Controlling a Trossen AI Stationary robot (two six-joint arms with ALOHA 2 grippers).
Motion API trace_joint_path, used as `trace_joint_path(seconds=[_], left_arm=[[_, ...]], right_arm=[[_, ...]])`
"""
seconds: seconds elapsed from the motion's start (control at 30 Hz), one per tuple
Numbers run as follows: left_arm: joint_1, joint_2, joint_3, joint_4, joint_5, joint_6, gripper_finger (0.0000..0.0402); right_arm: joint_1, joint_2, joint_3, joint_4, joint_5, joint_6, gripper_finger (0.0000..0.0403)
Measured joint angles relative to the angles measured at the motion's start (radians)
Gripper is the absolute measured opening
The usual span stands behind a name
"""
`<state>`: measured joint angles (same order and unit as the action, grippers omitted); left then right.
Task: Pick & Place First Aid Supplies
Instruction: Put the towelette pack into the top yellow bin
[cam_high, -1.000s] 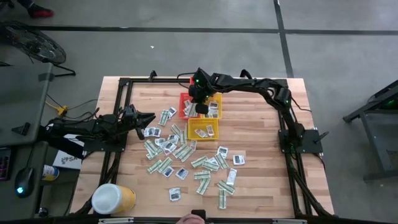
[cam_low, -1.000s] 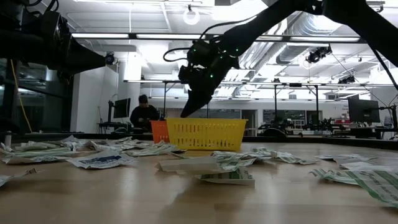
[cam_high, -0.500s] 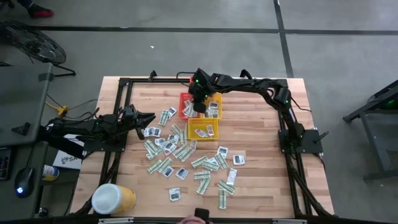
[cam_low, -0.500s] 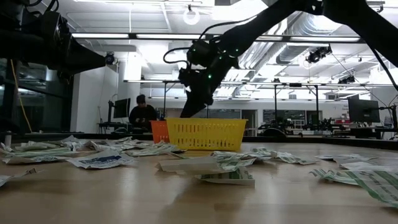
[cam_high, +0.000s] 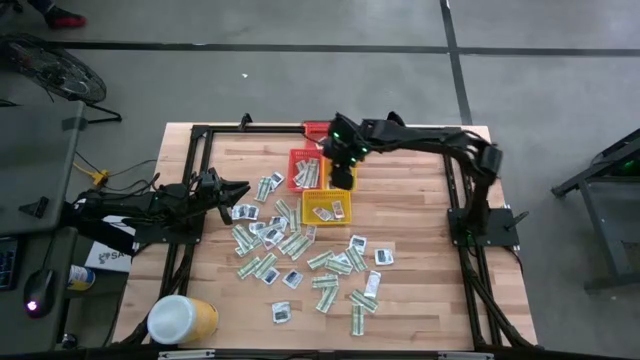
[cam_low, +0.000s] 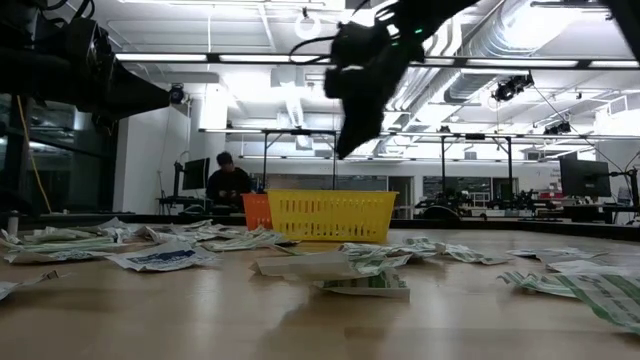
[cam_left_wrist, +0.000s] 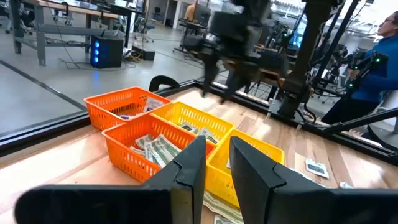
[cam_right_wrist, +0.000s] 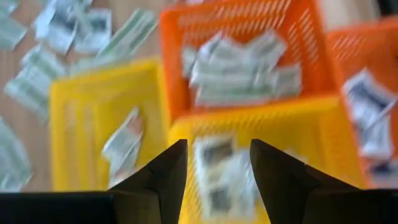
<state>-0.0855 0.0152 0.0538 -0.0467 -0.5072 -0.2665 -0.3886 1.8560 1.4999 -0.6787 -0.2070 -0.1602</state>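
Two arms are over your desk (cam_high: 400, 290), and only one of them sits above the baskets. Your right hand (cam_high: 343, 172) hangs over the cluster of small baskets near the far middle of the desk, its fingers (cam_right_wrist: 163, 174) spread apart and holding nothing; from its wrist camera you look down between them onto a yellow basket (cam_right_wrist: 261, 155) with white packets inside, an orange basket (cam_right_wrist: 242, 37) filled with pale green strips, and a second yellow basket (cam_right_wrist: 87, 124) holding a couple of packets. In the level view that hand (cam_low: 352, 120) is raised well above the yellow basket (cam_low: 331, 215), not touching it. Your left hand (cam_high: 238, 190) waits raised at the left side of the desk, pointing toward the baskets; its fingers (cam_left_wrist: 193, 165) stand a narrow gap apart with nothing visibly between them. The first aid supplies (cam_high: 300, 250) lie mostly scattered across the middle and near part of the desk, green-and-white strips mixed with white squares, several overlapping, and some already lie in the baskets. A big yellow tub (cam_high: 182, 320) with a white lid lies at the near left corner. A person (cam_low: 229, 182) sits in the room beyond the desk.
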Motion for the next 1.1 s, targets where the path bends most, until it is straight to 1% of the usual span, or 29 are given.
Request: trace_joint_path(seconds=[0.2,0.3,0.5,0.67,0.77,0.83,0.93,1.0,1.1], left_arm=[[0.0,0.0,0.0,0.0,0.0,0.0,0.0073],[0.0,0.0,0.0,0.0,0.0,0.0,0.0073],[0.0,0.0,0.0,0.0,0.0,0.0,0.0073],[0.0,0.0,0.0,0.0,0.0,0.0,0.0073],[0.0,0.0,0.0,0.0,0.0,0.0,0.0073],[0.0,0.0,0.0,0.0,0.0,0.0,0.0073],[0.0,0.0,0.0,0.0,0.0,0.0,0.0073],[0.0,0.0,0.0,0.0,0.0,0.0,0.0073],[0.0,0.0,0.0,0.0,0.0,0.0,0.0073]], right_arm=[[0.063,-0.213,-0.273,0.006,0.104,0.081,0.017],[0.102,-0.31,-0.4,0.006,0.134,0.134,0.017],[0.218,-0.486,-0.612,0.01,0.138,0.156,0.017],[0.335,-0.577,-0.738,0.011,0.137,0.155,0.0169],[0.394,-0.593,-0.788,0.009,0.132,0.167,0.0169],[0.422,-0.594,-0.812,0.016,0.129,0.21,0.0169],[0.441,-0.594,-0.845,0.043,0.097,0.325,0.0169],[0.445,-0.594,-0.869,0.079,0.037,0.417,0.0169],[0.444,-0.594,-0.917,0.157,-0.081,0.545,0.0169]])
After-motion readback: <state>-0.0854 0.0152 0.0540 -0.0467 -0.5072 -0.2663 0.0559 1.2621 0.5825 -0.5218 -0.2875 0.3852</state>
